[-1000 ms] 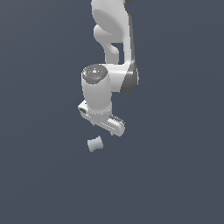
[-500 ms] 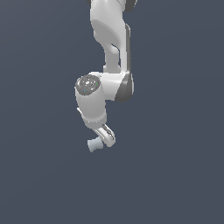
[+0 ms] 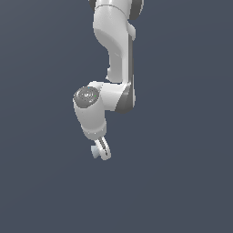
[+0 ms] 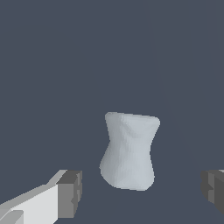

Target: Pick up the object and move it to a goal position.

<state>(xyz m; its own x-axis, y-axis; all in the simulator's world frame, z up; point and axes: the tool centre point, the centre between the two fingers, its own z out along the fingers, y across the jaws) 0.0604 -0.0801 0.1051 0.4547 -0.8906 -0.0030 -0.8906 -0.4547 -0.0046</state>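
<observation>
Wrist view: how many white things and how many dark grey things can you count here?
White: 2, the spool and the one white finger of the gripper.
Dark grey: 2, the finger pads.
Total: 4.

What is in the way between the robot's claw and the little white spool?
Nothing visible. In the wrist view the spool sits in the open gap of the gripper, with bare space between it and each finger.

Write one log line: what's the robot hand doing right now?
gripper: open | spool-shaped piece: between fingers, not gripped | phase: pre-grasp
</observation>
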